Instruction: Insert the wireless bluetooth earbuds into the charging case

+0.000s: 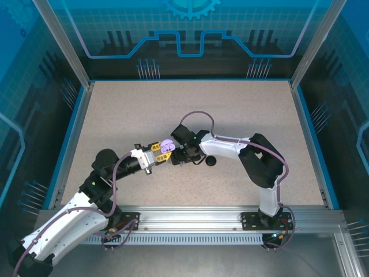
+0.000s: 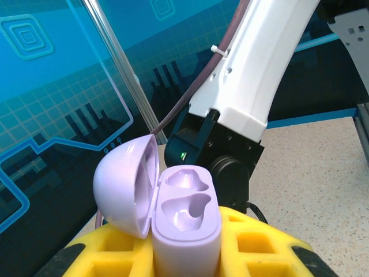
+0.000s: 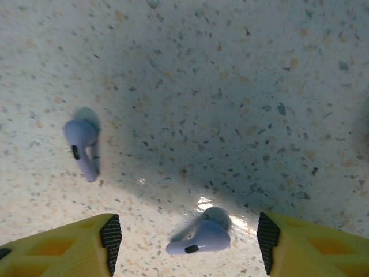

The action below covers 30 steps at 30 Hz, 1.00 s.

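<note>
- Earbuds [image 3: 202, 236] first: two lilac ones lie flat on the speckled table [image 3: 242, 86]. One is right between my right pads. The other bud [image 3: 83, 147] lies off to the side, well apart.
- I think they are very light, hard and smooth. A bud like that can slip or pop out of a pinch. I would pinch the fat round head, not the thin stem, and squeeze gently.
- My right gripper [image 3: 189, 242] hangs low over the table with its jaws apart. The near bud sits in the gap, and neither pad touches it. It holds nothing.
- Next to it, my left gripper [image 2: 184, 257] is closed tight around the lilac charging case [image 2: 185, 225] and holds it up off the table.
- The case lid [image 2: 124, 187] is flipped open to one side. Both little cups inside look empty, so no bud is in yet.
- A small black round thing [image 1: 210, 161] rests on the table close by.
</note>
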{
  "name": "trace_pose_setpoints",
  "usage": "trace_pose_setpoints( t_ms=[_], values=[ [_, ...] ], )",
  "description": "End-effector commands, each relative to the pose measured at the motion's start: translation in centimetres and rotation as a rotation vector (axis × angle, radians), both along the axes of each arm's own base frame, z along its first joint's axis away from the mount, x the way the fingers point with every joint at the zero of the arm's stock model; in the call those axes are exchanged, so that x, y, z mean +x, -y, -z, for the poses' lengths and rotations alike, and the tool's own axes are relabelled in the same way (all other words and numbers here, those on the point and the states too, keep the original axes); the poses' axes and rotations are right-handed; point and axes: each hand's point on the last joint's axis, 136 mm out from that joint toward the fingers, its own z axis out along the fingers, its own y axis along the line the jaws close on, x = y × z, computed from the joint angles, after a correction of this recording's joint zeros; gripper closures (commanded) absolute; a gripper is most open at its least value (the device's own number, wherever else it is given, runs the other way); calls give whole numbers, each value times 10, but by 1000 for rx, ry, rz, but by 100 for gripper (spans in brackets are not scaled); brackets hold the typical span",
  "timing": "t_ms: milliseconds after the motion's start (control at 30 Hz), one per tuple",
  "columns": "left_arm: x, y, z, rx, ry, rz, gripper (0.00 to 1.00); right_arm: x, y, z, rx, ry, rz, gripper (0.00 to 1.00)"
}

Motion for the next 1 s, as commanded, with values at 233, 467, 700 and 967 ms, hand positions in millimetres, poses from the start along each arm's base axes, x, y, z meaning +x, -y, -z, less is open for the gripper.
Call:
trace_pose_setpoints(
  t_ms=[233,467,700,967],
  values=[
    [-2,-1,-2,-17,-17,-1,100,-16,16,11,-145,-11,-61,34],
    [-1,-1,-2,-18,-16,-5,100,-23,27,7,-171,-16,-78,38],
    [0,-1,-2,-17,-17,-7,100,-24,30,0,-177,-12,-91,44],
    [0,0,-2,-17,-17,-5,100,-19,13,-7,-97,-24,-113,44]
  ],
)
